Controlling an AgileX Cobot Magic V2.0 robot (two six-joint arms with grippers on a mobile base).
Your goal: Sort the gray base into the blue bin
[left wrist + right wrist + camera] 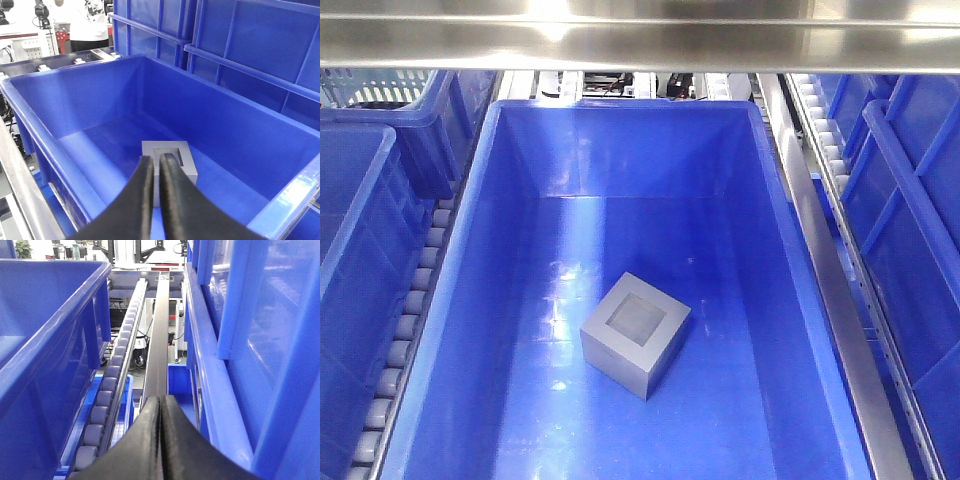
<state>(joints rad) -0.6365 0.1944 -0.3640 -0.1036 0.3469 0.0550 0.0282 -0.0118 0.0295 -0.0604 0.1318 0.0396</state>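
The gray base lies on the floor of the blue bin, near its middle, with the recessed face up. Neither gripper shows in the front view. In the left wrist view my left gripper hangs above the bin, its black fingers almost together and holding nothing. The gray base sits on the bin floor beyond and below the fingertips, apart from them. My right gripper is shut and empty, outside the bin, over the rail between bins.
A steel shelf beam crosses the top. A paler slotted basket stands at back left. Roller tracks and a metal rail flank the bin. More blue totes stand on the right.
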